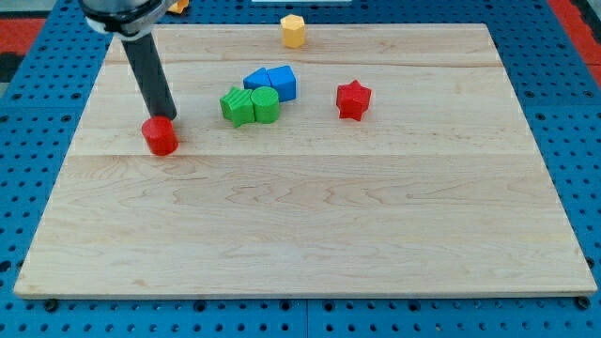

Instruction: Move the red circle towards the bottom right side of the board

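Observation:
The red circle (pixel 161 135), a short red cylinder, sits on the wooden board (pixel 310 225) at the view's left. My tip (pixel 168 118) is at the block's upper right edge, touching it or almost so. The dark rod slants up to the view's top left. The board's bottom right lies far from the red circle.
A red star block (pixel 353 99) sits right of centre. Two blue blocks (pixel 271 82) and two green blocks (pixel 250 105) cluster at the upper middle. A yellow block (pixel 294 30) stands at the board's top edge. Blue pegboard (pixel 28 113) surrounds the board.

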You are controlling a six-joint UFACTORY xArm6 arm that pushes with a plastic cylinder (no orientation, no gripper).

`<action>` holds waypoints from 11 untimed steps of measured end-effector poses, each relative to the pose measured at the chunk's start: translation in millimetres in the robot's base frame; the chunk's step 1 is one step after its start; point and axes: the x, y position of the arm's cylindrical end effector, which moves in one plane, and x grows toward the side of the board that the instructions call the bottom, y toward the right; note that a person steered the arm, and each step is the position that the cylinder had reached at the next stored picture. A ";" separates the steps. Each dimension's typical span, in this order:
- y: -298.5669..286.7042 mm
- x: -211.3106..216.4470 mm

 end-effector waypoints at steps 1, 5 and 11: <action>-10.0 22.8; 98.9 79.2; 257.0 86.6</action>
